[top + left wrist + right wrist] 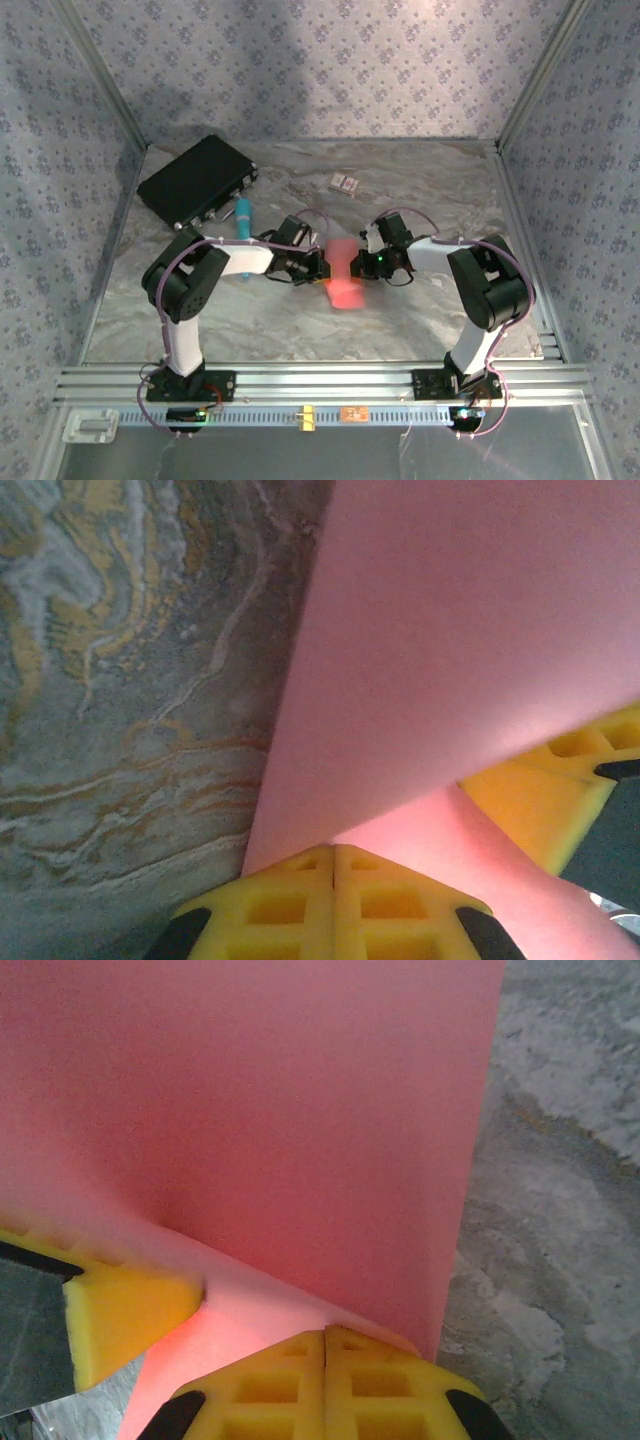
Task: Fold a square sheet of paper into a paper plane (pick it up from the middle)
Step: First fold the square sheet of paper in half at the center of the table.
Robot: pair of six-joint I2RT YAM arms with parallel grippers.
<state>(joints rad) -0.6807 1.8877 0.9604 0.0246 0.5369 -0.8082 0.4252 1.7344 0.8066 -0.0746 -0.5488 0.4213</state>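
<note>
The square sheet of paper (pixel 346 285) is salmon pink and sits bent along a fold at the table's middle, between my two grippers. My left gripper (pixel 322 266) comes in from the left, its yellow jaws pressed together with the paper's edge (pixel 460 630) pinched at their tip (pixel 335 848). My right gripper (pixel 362 266) meets it from the right, shut the same way (pixel 326 1330) on the sheet (pixel 250 1090). One flap stands up in front of each wrist camera. The other gripper's yellow finger shows in each wrist view, the right's (pixel 545 790) and the left's (pixel 125 1305).
A black case (pixel 197 180) lies at the back left with a teal marker (pixel 243 212) beside it. A small patterned card (pixel 344 183) lies at the back centre. Wallpapered walls close in three sides, and aluminium rails (pixel 320 385) line the near edge.
</note>
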